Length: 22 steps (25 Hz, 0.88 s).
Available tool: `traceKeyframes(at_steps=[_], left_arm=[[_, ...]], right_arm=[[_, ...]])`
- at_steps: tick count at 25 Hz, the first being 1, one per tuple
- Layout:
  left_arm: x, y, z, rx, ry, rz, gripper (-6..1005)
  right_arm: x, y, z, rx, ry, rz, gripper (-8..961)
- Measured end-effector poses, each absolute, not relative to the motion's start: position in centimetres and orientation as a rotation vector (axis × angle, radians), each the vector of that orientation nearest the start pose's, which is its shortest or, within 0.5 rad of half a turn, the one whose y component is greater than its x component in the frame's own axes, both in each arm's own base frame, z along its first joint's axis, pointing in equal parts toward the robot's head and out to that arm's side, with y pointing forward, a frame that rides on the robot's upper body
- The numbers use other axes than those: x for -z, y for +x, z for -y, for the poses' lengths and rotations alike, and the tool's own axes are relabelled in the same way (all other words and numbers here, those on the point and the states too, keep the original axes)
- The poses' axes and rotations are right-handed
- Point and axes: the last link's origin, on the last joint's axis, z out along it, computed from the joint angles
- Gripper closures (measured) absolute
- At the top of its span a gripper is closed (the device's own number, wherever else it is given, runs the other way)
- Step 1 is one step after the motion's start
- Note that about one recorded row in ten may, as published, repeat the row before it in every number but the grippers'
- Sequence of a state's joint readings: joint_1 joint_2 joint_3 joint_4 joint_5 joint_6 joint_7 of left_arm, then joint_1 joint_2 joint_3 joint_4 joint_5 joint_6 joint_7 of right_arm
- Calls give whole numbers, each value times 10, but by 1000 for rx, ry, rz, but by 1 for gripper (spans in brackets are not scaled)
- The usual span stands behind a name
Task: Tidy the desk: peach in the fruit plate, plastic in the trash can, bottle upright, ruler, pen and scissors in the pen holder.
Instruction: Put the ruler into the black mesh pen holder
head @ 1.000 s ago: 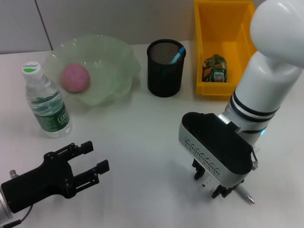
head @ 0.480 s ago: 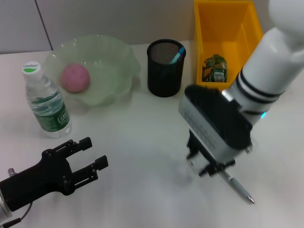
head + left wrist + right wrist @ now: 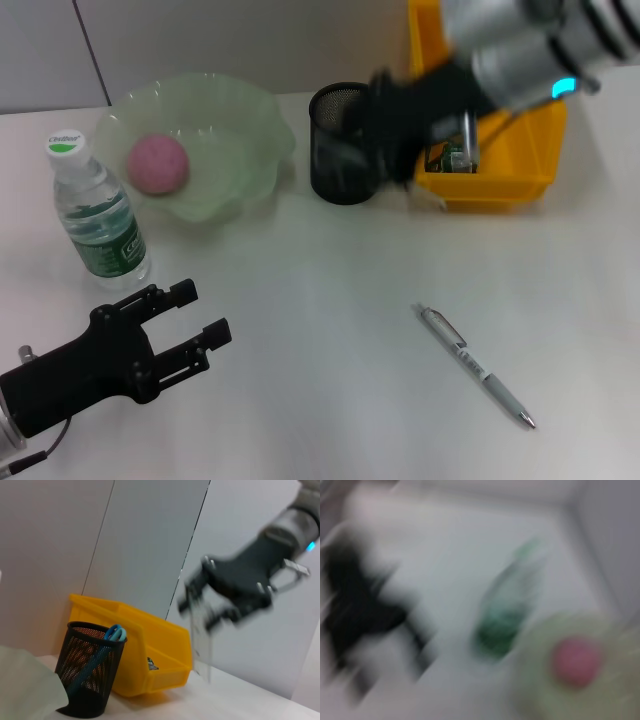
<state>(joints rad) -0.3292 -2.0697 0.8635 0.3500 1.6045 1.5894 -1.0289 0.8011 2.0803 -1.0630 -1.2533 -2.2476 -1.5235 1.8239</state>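
Carrying a clear plastic ruler (image 3: pixel 200 635) pinched in the right claw (image 3: pixel 425 125) toward the black mesh pen holder (image 3: pixel 347 145); next: drop it in. Left claw (image 3: pixel 185 330) spread, idle.

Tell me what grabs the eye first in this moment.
The right gripper is a blur up by the black pen holder and the yellow bin, a clear ruler hanging from its fingers. A pen lies alone on the table. The left gripper hovers open near the upright bottle.
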Motion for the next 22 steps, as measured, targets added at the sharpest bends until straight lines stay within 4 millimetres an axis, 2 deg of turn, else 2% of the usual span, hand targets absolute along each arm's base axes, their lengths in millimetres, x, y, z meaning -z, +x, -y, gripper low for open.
traceKeyframes(at_steps=[2, 3, 6, 7, 8, 9, 10, 12, 22], left_arm=[[33, -298, -257, 1025, -2532, 668, 258], [33, -298, -257, 1025, -2532, 668, 258], [33, -297, -258, 1026, -2541, 663, 258], [33, -296, -258, 1025, -2547, 661, 258], [33, -296, -258, 1025, -2547, 661, 258], [33, -296, -259, 1025, -2549, 659, 257], [33, -296, -259, 1025, -2550, 659, 257], [33, -296, -258, 1025, -2552, 663, 257], [34, -294, -257, 1038, -2561, 659, 257]], right_arm=[[-41, 92, -407, -231, -2774, -98, 567], [-41, 92, -407, -231, -2774, -98, 567], [-50, 92, -418, -379, -2662, -205, 567], [-53, 93, -425, -486, -2592, -279, 567], [-53, 93, -425, -486, -2592, -279, 567], [-55, 94, -431, -587, -2543, -358, 567], [-55, 94, -431, -587, -2543, -358, 567], [-58, 99, -438, -709, -2480, -458, 567], [-44, 123, -455, -829, -2326, -563, 568]])
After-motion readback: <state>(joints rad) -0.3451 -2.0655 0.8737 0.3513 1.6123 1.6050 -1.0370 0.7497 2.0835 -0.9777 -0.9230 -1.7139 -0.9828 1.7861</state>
